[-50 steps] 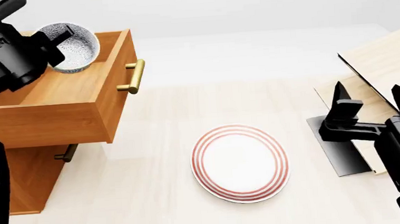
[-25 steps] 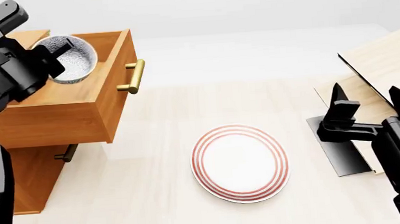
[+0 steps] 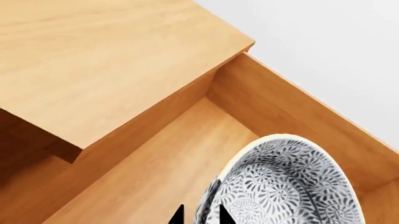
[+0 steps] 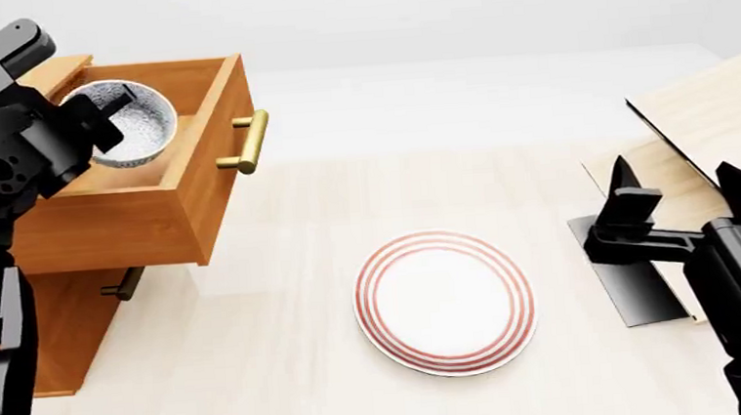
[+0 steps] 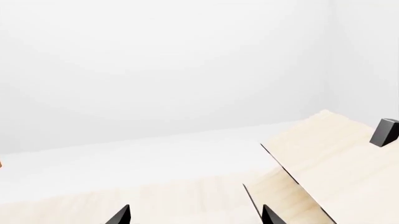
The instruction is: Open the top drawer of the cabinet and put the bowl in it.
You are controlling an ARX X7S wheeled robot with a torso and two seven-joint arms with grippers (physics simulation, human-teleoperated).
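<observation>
Gripping the bowl [image 4: 121,121] by its rim, the left gripper [image 4: 93,117] holds it tilted inside the pulled-out top drawer [image 4: 200,195] of the cabinet [image 4: 53,328]; whether it touches the drawer floor is unclear. Right gripper [image 4: 677,191] hangs with jaws apart, holding nothing, near the pale rack [image 4: 711,120]. Red-ringed plate [image 4: 446,300] lies on the bench [image 4: 277,371].
</observation>
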